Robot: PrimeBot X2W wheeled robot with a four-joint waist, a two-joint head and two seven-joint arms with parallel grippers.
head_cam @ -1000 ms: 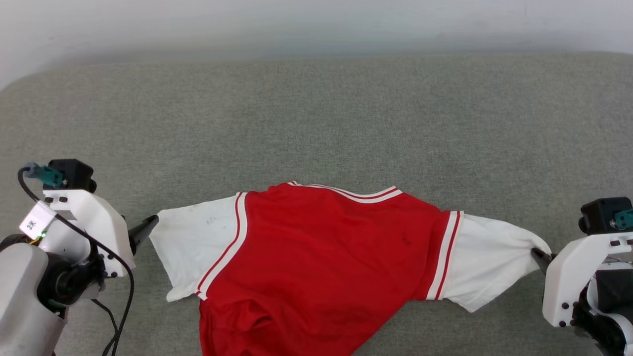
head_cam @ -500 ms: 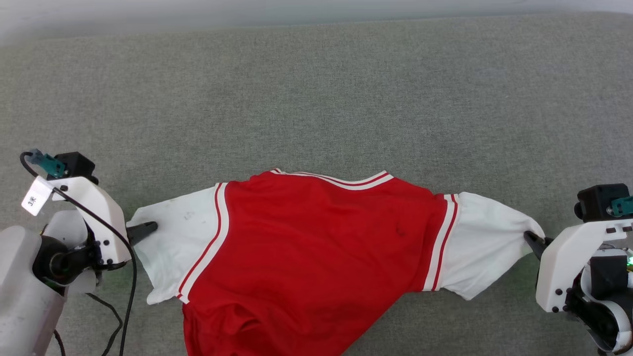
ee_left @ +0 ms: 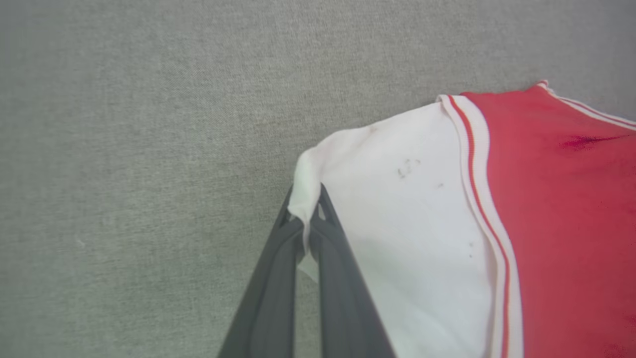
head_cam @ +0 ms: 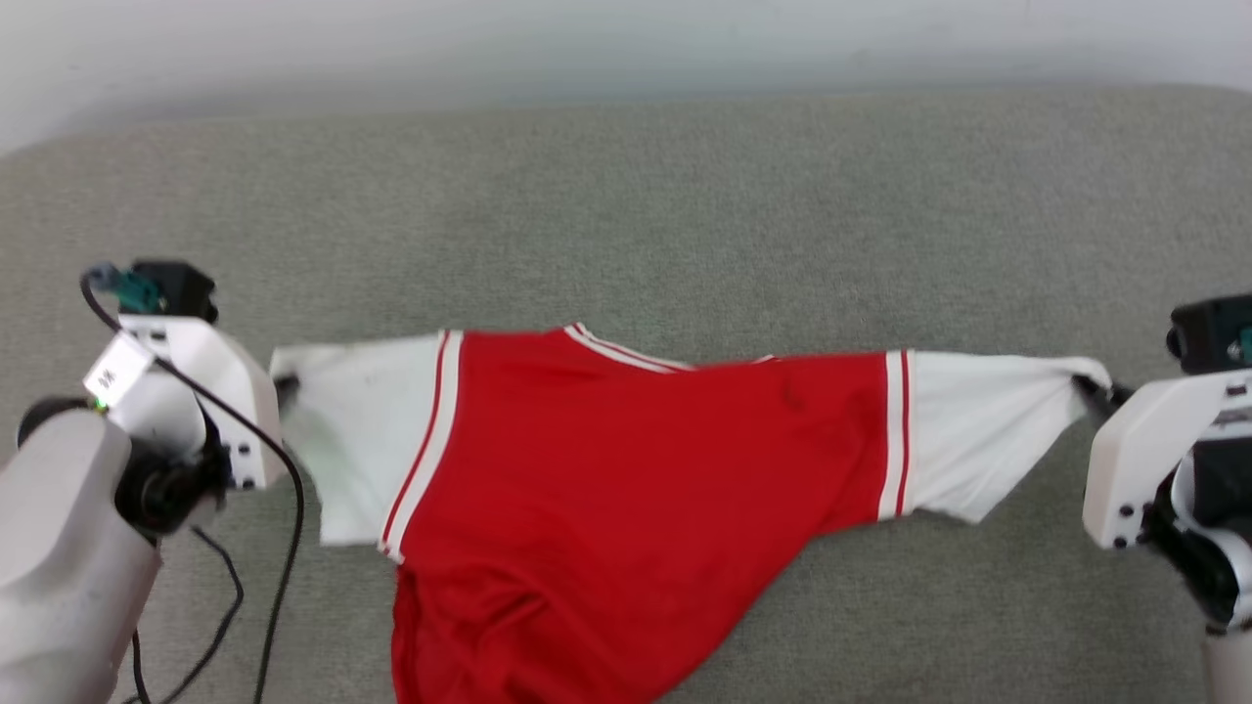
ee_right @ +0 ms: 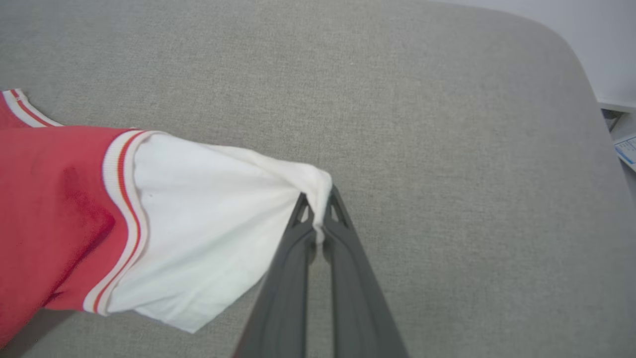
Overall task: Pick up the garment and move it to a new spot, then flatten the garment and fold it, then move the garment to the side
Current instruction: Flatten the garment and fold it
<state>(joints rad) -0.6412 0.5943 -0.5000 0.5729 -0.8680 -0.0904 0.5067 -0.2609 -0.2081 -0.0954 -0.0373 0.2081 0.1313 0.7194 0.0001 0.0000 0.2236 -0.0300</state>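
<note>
The garment (head_cam: 606, 469) is held stretched, plain red side up, over the near middle of the grey counter (head_cam: 626, 215). The fingers of the left gripper (ee_left: 305, 214) are clamped on the left sleeve (head_cam: 362, 430) at its tip, toward the counter's left. Those of the right gripper (ee_right: 318, 209) are clamped on the right sleeve (head_cam: 978, 430) at its tip, toward the counter's right.

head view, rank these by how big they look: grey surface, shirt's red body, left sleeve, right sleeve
1. grey surface
2. red body
3. left sleeve and right sleeve: they look about alike, so no ranking between them
</note>
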